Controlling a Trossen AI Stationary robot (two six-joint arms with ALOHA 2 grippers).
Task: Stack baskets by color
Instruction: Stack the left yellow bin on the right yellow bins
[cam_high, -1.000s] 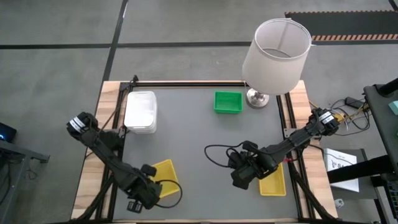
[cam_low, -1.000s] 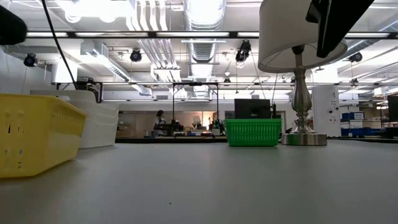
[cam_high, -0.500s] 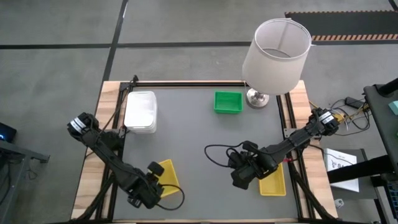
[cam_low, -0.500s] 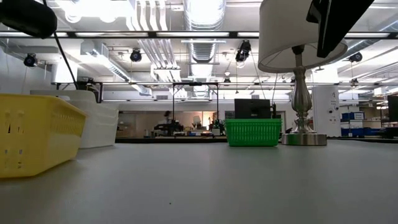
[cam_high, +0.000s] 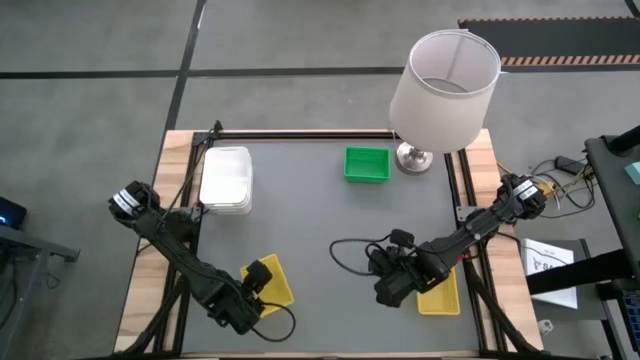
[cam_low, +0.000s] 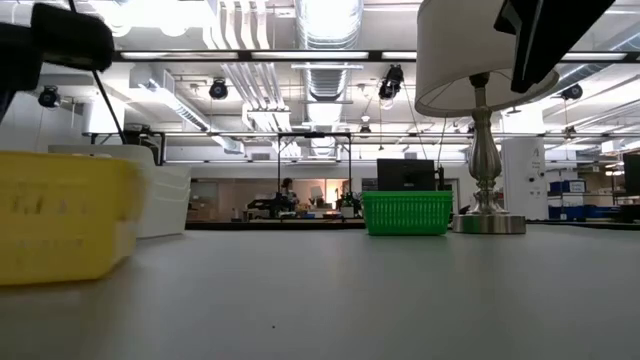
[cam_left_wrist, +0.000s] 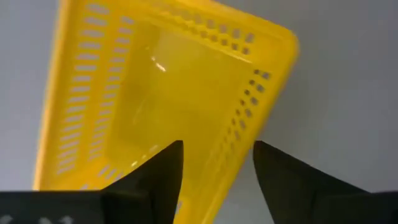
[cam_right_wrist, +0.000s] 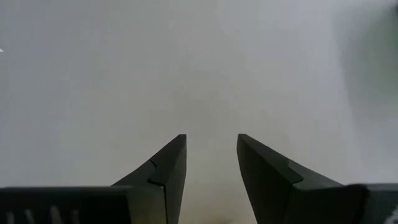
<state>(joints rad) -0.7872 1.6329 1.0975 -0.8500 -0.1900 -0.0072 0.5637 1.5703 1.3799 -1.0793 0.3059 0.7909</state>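
A yellow basket (cam_high: 281, 286) rests on its base at the table's near left. My left gripper (cam_high: 262, 281) is over its left part, pointing down and open. In the left wrist view, one finger (cam_left_wrist: 163, 171) is over the basket's inside and the other (cam_left_wrist: 273, 171) is outside one long wall (cam_left_wrist: 235, 146). My right gripper (cam_high: 392, 290) hangs open over bare table, just left of a second yellow basket (cam_high: 440, 292) at the near right. A white stack of baskets (cam_high: 226, 180) stands at the far left, and a green basket (cam_high: 366, 164) at the far middle. My left gripper comes at the yellow basket from above, its fingers astride one long wall (cam_left_wrist: 235, 146) near a corner, one inside and one outside. I cannot tell whether either finger touches the wall. The basket stands on the table and shows blurred in the low view (cam_low: 60, 225).
A lamp with a large white shade (cam_high: 441, 78) stands at the far right, next to the green basket. Cables loop above the table beside both grippers. The grey middle of the table (cam_high: 310, 220) is bare.
My left gripper has gone toward the table's far edge and down, onto the near-left yellow basket, rolling about its own axis. The basket's outline has shifted in the low view. My right gripper has kept still.
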